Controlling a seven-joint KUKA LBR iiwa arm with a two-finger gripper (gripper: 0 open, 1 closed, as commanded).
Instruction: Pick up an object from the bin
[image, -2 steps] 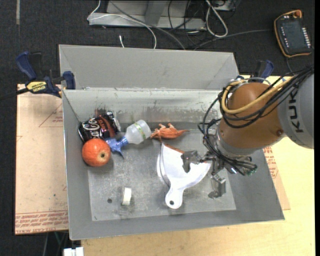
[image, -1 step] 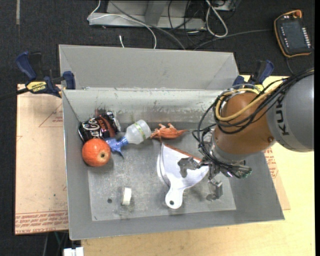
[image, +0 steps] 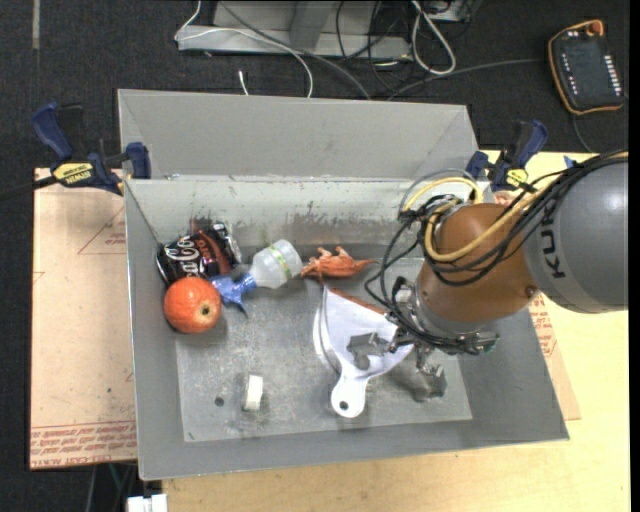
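My gripper (image: 397, 364) is low over the bin's right half, beneath the arm's orange cover. Its two fingers stand apart, open. The left fingertip (image: 363, 348) rests over a white flat plastic scoop (image: 340, 330), whose round handle end with a hole (image: 348, 403) points toward the front. The right fingertip (image: 430, 381) is down at the bare floor beside the scoop. An orange toy lobster (image: 336, 265) lies just behind the scoop, near the back wall.
To the left lie a clear bottle with a green band (image: 273, 265), a blue scrap (image: 232, 290), a crushed cola can (image: 195, 252) and a red-orange apple (image: 192, 305). A small white block (image: 253, 392) sits near the front left. The arm covers the bin's right side.
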